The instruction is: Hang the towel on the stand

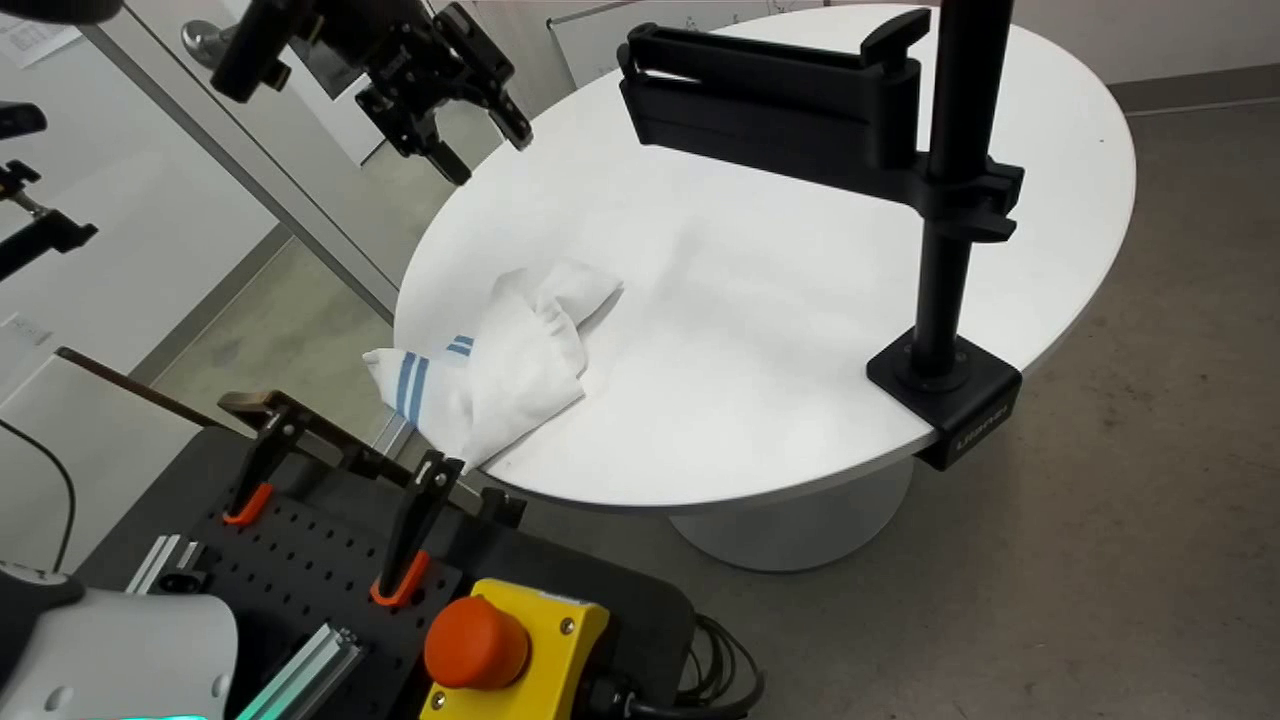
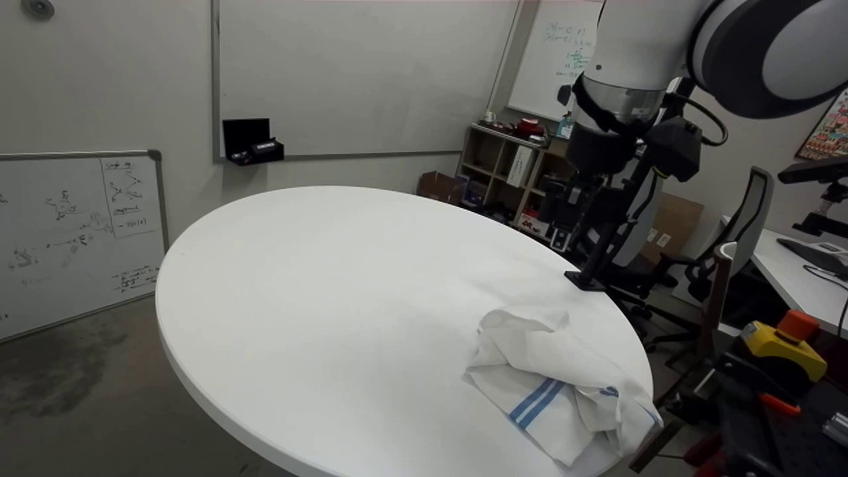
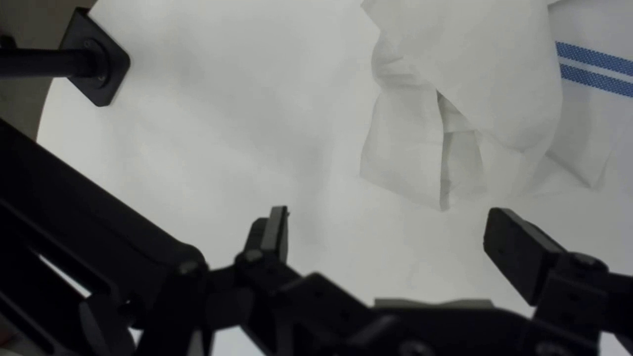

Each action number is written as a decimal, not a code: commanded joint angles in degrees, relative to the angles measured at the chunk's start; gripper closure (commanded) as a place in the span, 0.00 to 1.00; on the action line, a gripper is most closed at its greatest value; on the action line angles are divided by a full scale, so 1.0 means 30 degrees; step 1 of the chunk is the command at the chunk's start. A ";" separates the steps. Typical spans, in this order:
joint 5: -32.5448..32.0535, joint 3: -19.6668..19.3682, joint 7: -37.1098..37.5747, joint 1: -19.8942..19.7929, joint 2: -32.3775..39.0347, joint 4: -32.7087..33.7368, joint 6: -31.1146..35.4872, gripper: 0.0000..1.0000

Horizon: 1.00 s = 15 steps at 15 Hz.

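A white towel with blue stripes [image 1: 530,350] lies crumpled near the table's edge; it also shows in an exterior view [image 2: 563,358] and in the wrist view [image 3: 474,74]. The black stand [image 1: 948,280] is clamped to the table's edge, with an upright pole and a side arm. Its base [image 2: 584,281] is clear of the robot in that exterior view, and its base plate [image 3: 101,74] shows at the wrist view's upper left. My gripper [image 1: 487,150] is open and empty above the table. In the wrist view the towel lies beyond the open fingertips [image 3: 388,217], apart from them.
The round white table [image 1: 740,400] carries the towel and the stand. A black cart [image 1: 330,540] with clamps and a yellow box with a red button [image 1: 515,650] stands beside it. The stand's dark arm [image 3: 89,217] is close to the gripper's left in the wrist view.
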 commanded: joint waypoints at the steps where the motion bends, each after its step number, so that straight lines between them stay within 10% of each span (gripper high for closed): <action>1: 0.0140 -0.0521 0.1338 0.0336 0.1604 0.0650 0.0205 0.00; 15: 0.3593 -0.1578 0.0240 0.1100 0.8131 0.3949 0.0852 0.00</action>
